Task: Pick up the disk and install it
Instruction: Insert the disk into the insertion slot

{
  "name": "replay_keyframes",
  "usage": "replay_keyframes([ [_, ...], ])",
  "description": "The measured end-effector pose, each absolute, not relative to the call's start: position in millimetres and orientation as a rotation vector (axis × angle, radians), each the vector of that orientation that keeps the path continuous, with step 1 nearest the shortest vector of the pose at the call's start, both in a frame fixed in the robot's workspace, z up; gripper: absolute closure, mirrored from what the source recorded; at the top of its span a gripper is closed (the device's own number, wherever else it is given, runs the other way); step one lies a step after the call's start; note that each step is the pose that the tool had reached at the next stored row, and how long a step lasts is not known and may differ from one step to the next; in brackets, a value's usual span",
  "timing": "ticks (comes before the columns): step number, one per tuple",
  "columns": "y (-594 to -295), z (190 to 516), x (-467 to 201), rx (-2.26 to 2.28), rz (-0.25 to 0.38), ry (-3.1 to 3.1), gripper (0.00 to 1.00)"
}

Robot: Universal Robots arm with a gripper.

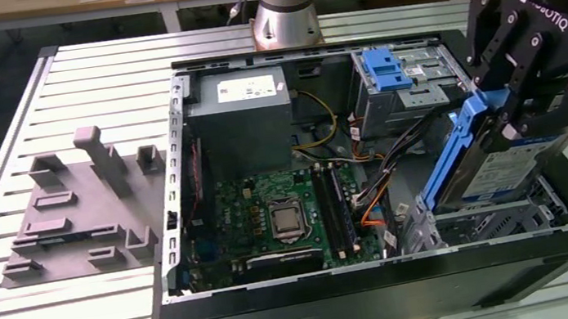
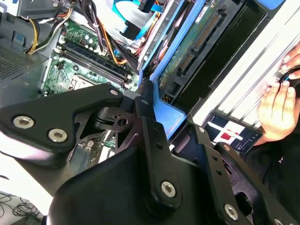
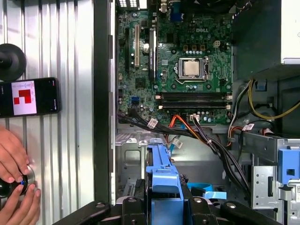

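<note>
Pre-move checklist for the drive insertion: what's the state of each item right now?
1. Grip: the pincer is shut on the disk at its blue carrier frame: ok.
2. Disk squared to the drive cage: not ok. It stands tilted, with its lower end at the cage.
3. Cable bundle off the disk's path: cannot tell. Black and orange leads run right beside the carrier.
4. Person's hand outside the case: ok. It is on the table by the phone.
5. Cage slot free beneath the disk: cannot tell, because the disk hides it.
</note>
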State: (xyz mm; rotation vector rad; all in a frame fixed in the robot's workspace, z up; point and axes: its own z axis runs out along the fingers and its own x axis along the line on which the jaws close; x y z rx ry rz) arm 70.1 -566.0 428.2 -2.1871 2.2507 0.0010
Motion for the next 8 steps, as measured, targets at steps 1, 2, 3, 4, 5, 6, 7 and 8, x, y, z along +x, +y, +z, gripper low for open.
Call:
replay_keyframes([
  [1, -566.0, 427.1, 70.1, -2.187, 0.001, 2.251, 0.64],
  [2, -566.1, 426.0, 70.1, -2.187, 0.001, 2.251, 0.64],
  [3, -566.1, 424.9, 70.1, -2.187, 0.001, 2.251, 0.64],
  [4, -566.1, 423.9, 70.1, -2.187, 0.001, 2.251, 0.64],
  [5, -566.1, 422.8, 70.1, -2.187, 0.001, 2.251, 0.64],
  [6, -566.1, 421.5, 70.1, -2.187, 0.001, 2.251, 0.64],
  [7, -566.1, 420.2, 70.2, -2.187, 0.001, 2.251, 0.64],
  [8, -566.2, 418.9, 70.2, -2.187, 0.001, 2.251, 0.64],
])
